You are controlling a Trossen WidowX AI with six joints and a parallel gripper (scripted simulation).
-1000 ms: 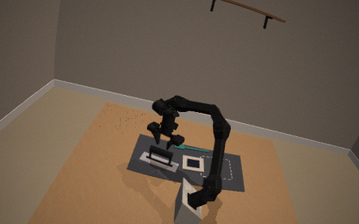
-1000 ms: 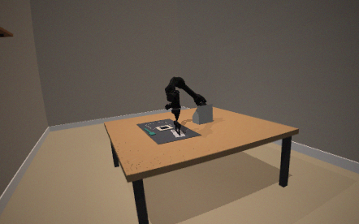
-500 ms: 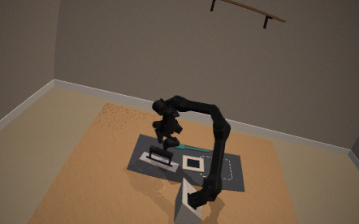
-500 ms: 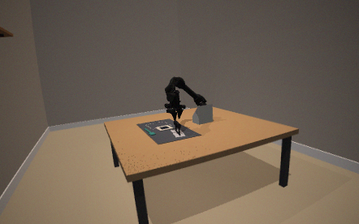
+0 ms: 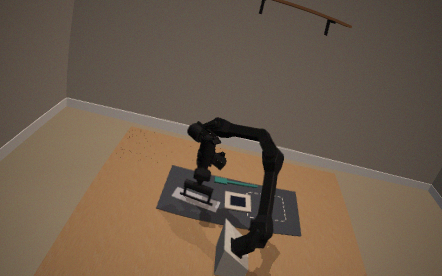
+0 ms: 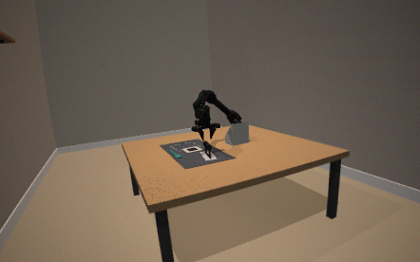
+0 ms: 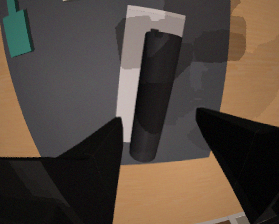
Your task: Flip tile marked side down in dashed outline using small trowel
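Observation:
The trowel (image 5: 194, 200) (image 6: 210, 157) (image 7: 156, 90), a pale flat blade with a raised black bar handle, lies at the left end of the dark mat (image 5: 164, 200) (image 6: 192, 164) (image 7: 65, 90) in the top view. My gripper (image 5: 202, 182) (image 6: 207, 138) (image 7: 159, 118) is open and empty, pointing down just above the handle. In the wrist view the handle runs lengthwise between the spread fingertips. The white tile (image 5: 237, 201) (image 6: 192, 149) lies flat with its dark square up, just left of the dashed outline (image 5: 284, 208) in the top view. The arm partly hides the outline in the top view.
A teal tool (image 5: 221, 180) (image 6: 176, 155) (image 7: 18, 33) with a long thin handle lies along the mat's far edge in the top view. A grey wedge-shaped block (image 5: 224, 253) (image 6: 238, 134) stands on the table (image 5: 101, 225) (image 6: 281, 154) by the arm's base.

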